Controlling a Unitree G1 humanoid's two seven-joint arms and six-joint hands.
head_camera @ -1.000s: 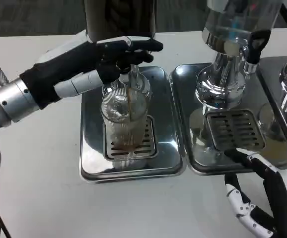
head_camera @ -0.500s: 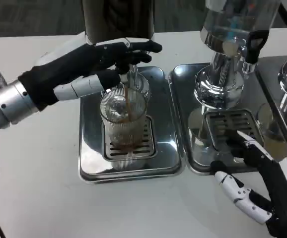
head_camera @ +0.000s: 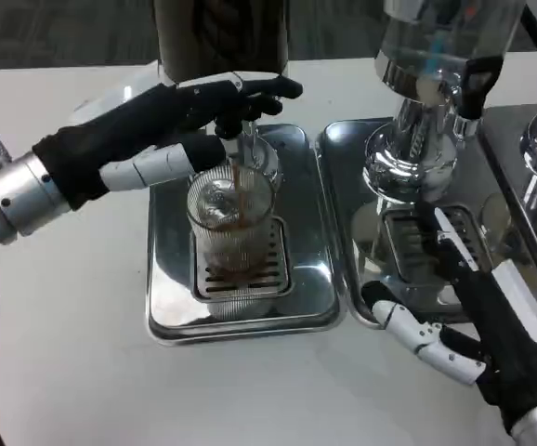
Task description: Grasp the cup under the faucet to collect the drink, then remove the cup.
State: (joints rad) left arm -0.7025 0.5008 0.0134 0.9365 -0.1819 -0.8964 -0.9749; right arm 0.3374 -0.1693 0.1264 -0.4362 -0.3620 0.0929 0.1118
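Currently the cup (head_camera: 232,237), a clear ribbed glass, stands upright on the slotted grate of the left drip tray (head_camera: 171,307), directly under the faucet (head_camera: 246,139). A thin brown stream falls from the faucet into the cup's mouth; a shallow brown layer shows near the cup's base.

Left robot hand (head_camera: 180,116): reaches in from the cup's left, above and behind its rim. Dark fingers lie across the faucet lever, apparently pressing it (contact hidden by the fingers themselves). One white finger angles down toward the cup's upper left wall, close to it; whether it touches, cannot tell. The cup itself is not grasped.

Dark dispenser tank (head_camera: 222,37) rises just behind the cup, above the faucet.

Right of the cup, a second drip tray (head_camera: 343,158) abuts the first, carrying a chrome dispenser base (head_camera: 408,158) and its own grate.

Right robot hand (head_camera: 459,311): well to the cup's right, over the front edge of that second tray. Fingers spread apart, nothing in them; a black fingertip extends over the second grate, a white one points left along the tray's front lip.

White tabotop? No: white tabletop (head_camera: 64,353) carries both trays.
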